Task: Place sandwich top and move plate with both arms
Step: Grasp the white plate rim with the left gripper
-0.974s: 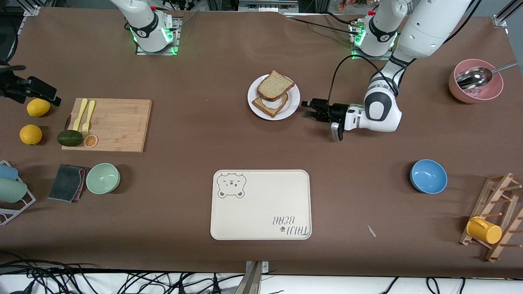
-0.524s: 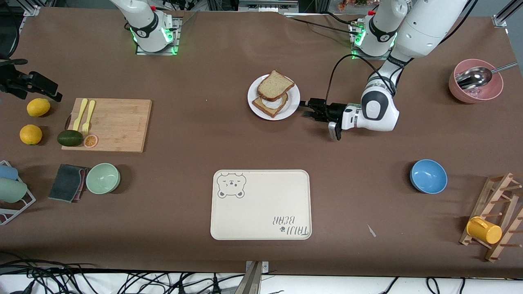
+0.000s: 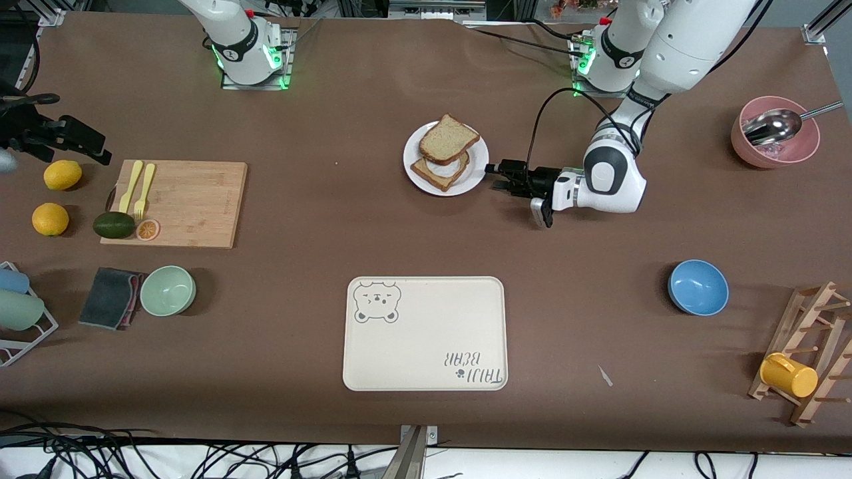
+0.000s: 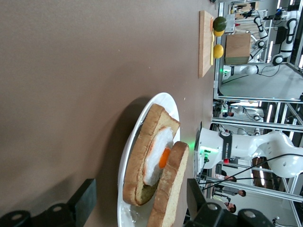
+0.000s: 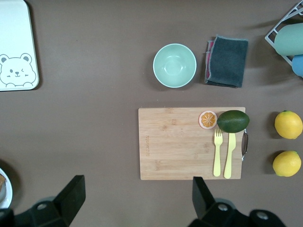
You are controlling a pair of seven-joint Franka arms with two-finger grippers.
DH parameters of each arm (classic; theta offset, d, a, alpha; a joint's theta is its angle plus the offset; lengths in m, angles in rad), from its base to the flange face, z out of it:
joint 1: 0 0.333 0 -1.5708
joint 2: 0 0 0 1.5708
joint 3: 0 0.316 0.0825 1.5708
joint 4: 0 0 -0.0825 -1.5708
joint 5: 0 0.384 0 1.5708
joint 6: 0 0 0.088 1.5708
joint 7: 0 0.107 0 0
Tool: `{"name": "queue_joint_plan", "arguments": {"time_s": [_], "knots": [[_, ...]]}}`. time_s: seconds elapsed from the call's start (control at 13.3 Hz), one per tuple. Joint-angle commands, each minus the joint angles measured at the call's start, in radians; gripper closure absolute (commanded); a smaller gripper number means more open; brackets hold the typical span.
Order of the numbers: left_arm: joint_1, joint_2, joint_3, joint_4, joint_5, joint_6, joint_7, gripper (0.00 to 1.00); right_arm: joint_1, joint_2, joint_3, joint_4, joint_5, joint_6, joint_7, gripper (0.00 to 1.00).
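The white plate (image 3: 477, 174) stands mid-table, nearer the robots' bases than the cream tray. On it the sandwich top (image 3: 448, 138), a light speckled slice, leans tilted on the darker egg toast (image 3: 440, 174). My left gripper (image 3: 494, 178) is open and low at the plate's rim toward the left arm's end. In the left wrist view the plate (image 4: 124, 165), the sandwich top (image 4: 173, 189) and the toast (image 4: 142, 151) lie between its fingers (image 4: 85, 198). My right gripper (image 3: 70, 130) hangs open and empty, high over the table; its fingers (image 5: 71, 191) show above bare table.
A cream bear tray (image 3: 426, 346) lies nearer the camera. A cutting board (image 3: 193, 203) with a fork and a knife, an avocado, lemons (image 3: 62, 174), a green bowl (image 3: 168, 290) and a cloth sit toward the right arm's end. A blue bowl (image 3: 697, 287), a pink bowl (image 3: 775, 143) and a mug rack sit toward the left arm's end.
My left gripper has slid closer to the plate's rim. My right gripper has drifted a little toward the robots' bases, still high and open.
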State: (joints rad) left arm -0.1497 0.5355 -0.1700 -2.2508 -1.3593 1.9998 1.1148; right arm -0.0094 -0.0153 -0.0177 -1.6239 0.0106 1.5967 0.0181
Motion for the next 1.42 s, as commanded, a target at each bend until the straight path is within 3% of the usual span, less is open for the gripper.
{"name": "queue_joint_plan", "arguments": {"time_s": [0.0, 0.15, 0.52, 0.82, 1.12, 1.35], "knots": [[-0.03, -0.006, 0.001, -0.006, -0.034, 0.037, -0.016, 0.15, 0.008, -0.009, -0.011, -0.013, -0.006, -0.006, -0.015, 0.0], [-0.051, -0.003, 0.001, -0.004, -0.047, 0.063, -0.035, 0.32, 0.008, -0.011, -0.011, -0.011, -0.008, -0.006, -0.01, 0.0], [-0.062, 0.009, 0.001, 0.0, -0.052, 0.065, -0.056, 0.33, 0.008, -0.009, -0.011, -0.013, -0.004, -0.006, -0.006, 0.0], [-0.064, 0.026, 0.0, 0.0, -0.064, 0.065, -0.044, 0.44, 0.008, -0.009, -0.01, -0.013, -0.003, -0.007, 0.0, 0.0], [-0.085, 0.032, -0.002, 0.002, -0.101, 0.067, -0.043, 0.44, 0.008, -0.009, -0.01, -0.013, -0.003, -0.007, 0.0, 0.0], [-0.091, 0.034, -0.002, 0.002, -0.101, 0.067, -0.043, 0.51, 0.008, -0.009, -0.01, -0.013, -0.003, -0.007, 0.0, 0.0]]}}
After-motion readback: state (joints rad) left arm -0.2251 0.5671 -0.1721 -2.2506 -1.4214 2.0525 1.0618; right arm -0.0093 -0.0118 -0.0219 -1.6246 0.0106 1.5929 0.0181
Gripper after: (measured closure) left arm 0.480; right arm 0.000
